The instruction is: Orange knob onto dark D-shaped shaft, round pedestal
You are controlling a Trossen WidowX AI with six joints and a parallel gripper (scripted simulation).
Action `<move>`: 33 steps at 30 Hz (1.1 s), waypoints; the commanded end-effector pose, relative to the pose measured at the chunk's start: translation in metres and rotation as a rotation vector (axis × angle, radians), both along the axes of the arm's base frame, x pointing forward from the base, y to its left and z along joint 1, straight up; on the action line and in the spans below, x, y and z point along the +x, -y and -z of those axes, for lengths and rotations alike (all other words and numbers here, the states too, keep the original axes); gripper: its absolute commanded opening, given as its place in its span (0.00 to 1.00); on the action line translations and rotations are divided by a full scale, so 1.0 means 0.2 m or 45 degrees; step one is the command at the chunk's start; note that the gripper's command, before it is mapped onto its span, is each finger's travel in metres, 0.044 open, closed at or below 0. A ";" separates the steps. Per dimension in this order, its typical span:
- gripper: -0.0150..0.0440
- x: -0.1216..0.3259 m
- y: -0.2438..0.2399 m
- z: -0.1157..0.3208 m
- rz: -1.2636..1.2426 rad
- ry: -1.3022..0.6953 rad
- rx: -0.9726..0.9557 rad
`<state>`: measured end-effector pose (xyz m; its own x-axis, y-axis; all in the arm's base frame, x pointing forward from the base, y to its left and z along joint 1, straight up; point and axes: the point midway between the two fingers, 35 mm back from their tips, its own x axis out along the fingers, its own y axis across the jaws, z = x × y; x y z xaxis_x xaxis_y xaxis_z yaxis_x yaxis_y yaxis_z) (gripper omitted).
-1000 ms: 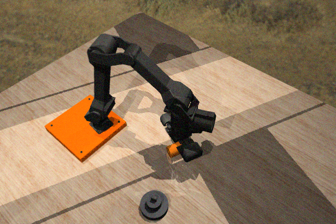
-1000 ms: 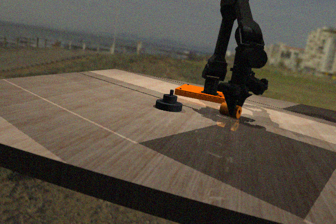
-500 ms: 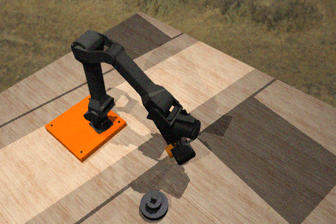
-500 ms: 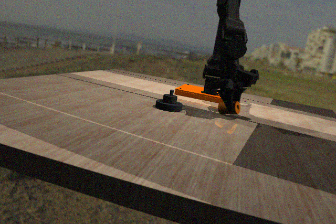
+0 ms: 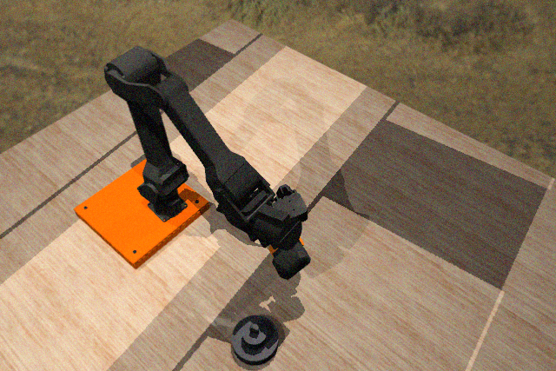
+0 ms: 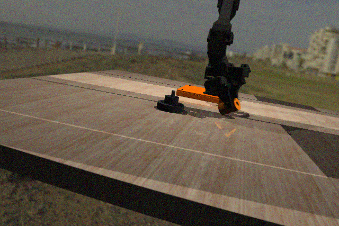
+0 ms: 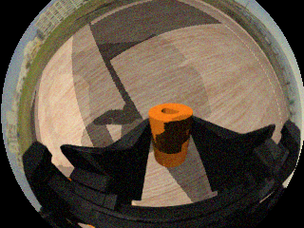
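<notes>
The orange knob [image 5: 272,249] [image 6: 224,108] [image 7: 171,135] is held between the fingers of my gripper [image 5: 289,255] [image 6: 231,107] [image 7: 169,120], which is shut on it. The knob is tilted onto its side, a little above the table, with a holed end showing in the exterior view and wrist views. In the top view the gripper mostly hides it. The dark round pedestal [image 5: 251,345] [image 6: 170,107] stands apart from the gripper, with its thin upright shaft [image 5: 254,329] [image 6: 173,92] bare. The pedestal does not show in the wrist view. The shaft's flat side cannot be made out.
The orange base plate [image 5: 112,223] [image 6: 191,90] lies under the arm's foot, behind the gripper as the exterior camera sees it. The wooden table [image 5: 381,304] [image 6: 109,125] has dark and light patches, and the arm's shadow reaches the pedestal. The table's edge shows in the top and exterior views.
</notes>
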<state>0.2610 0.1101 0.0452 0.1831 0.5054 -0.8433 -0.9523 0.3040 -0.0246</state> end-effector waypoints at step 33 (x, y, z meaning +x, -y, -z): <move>0.56 -0.07 0.19 0.03 -0.023 0.236 0.736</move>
<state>0.2492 0.0743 0.0405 0.2846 0.8590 -0.4255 -0.9529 0.3019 -0.0278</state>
